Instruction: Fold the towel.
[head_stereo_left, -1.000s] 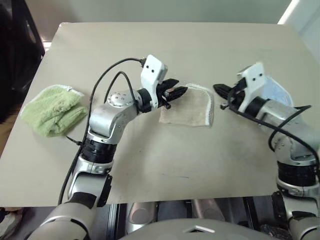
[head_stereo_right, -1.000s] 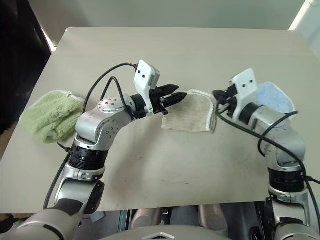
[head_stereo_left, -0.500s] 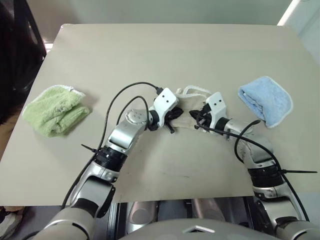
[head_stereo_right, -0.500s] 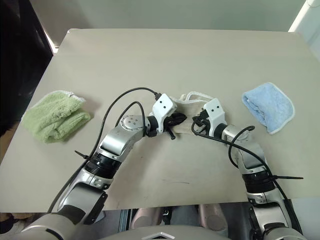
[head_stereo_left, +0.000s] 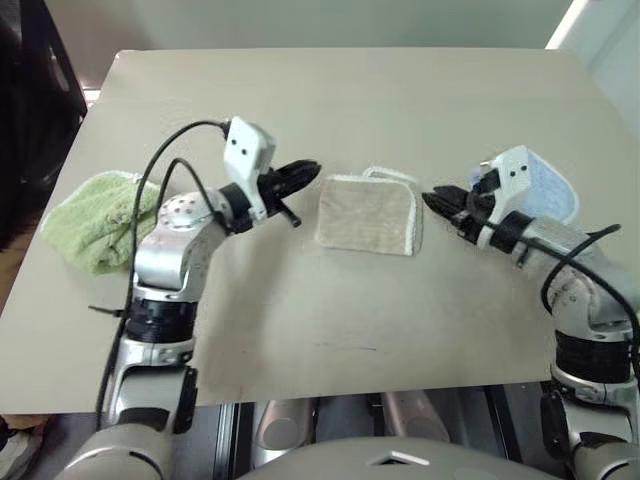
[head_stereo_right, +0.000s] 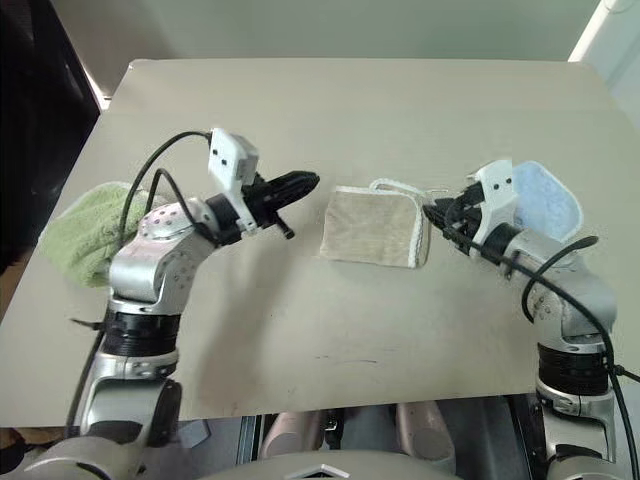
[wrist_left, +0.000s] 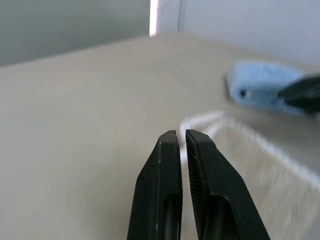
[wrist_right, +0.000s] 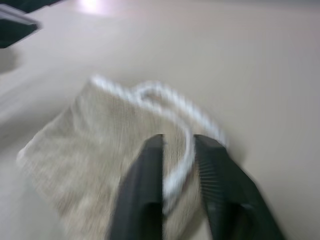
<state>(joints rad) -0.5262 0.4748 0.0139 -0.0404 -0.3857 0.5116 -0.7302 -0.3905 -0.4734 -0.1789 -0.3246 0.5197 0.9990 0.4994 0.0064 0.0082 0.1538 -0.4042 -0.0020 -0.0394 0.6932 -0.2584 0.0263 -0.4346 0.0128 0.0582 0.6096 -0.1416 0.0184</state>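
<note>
Beige bench (head_stereo_left: 350, 110) before a pale grey-green wall (head_stereo_left: 300, 20), bright light strip (head_stereo_left: 565, 22) at its far right corner.

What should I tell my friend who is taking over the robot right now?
Left gripper: shut, holding nothing, hanging just off the beige towel's left side.
Right gripper: fingers a little apart, holding nothing, at the towel's right edge.
Beige towel: lying folded into a small rectangle in the middle of the table, white edging along its right side.
Green towel sits at the table's left edge, blue towel on the right, behind the right arm.
Done: the beige towel looks folded.
Left: check that the fold is neat; maybe one more fold.
</note>
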